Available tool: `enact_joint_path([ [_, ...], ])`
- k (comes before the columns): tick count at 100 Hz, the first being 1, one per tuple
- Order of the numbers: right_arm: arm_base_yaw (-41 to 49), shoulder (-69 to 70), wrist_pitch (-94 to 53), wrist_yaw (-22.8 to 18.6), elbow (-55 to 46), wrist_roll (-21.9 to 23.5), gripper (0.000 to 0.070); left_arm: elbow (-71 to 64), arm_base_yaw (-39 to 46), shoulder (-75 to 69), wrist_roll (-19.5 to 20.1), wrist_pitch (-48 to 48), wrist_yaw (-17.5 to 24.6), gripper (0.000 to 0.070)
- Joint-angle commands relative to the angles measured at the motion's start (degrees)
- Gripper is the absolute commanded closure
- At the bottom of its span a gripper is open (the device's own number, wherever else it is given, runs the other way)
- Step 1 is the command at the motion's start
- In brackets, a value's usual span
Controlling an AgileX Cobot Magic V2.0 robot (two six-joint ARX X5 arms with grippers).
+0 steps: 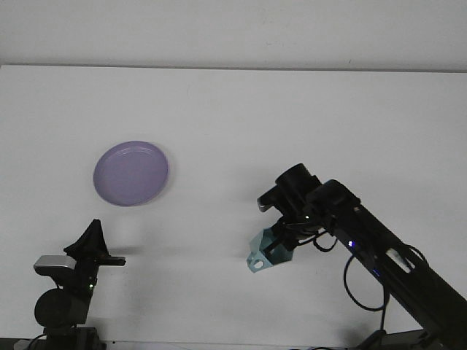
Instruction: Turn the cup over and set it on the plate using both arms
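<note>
A purple plate (131,173) lies on the white table at the left. My right gripper (276,244) is shut on a light teal cup (265,250) and holds it just above the table near the middle front, with the handle pointing down and left. The right arm (365,240) stretches in from the lower right. My left gripper (93,243) rests at the lower left, below the plate and well apart from it, with its fingers together and nothing in them.
The white table (233,109) runs back to a pale wall. The left arm's base (62,306) sits at the table's front edge.
</note>
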Motion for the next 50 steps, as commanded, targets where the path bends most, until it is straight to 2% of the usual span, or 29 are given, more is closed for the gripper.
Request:
enact_joint_path([
  [1, 1.33, 3.19, -0.85, 0.15, 3.04, -1.55, 0.0700, -0.55, -0.04, -0.09, -0.13, 0.59, -0.07, 0.0688],
  [23, 4.00, 11.52, -4.61, 0.26, 7.56, -3.17, 0.0699, -0.55, -0.04, -0.09, -0.13, 0.57, -0.07, 0.0688],
  [50, 6.08, 14.80, -4.83, 2.23, 7.63, -4.94, 0.0698, -0.55, -0.04, -0.09, -0.13, 0.57, -0.07, 0.0688],
])
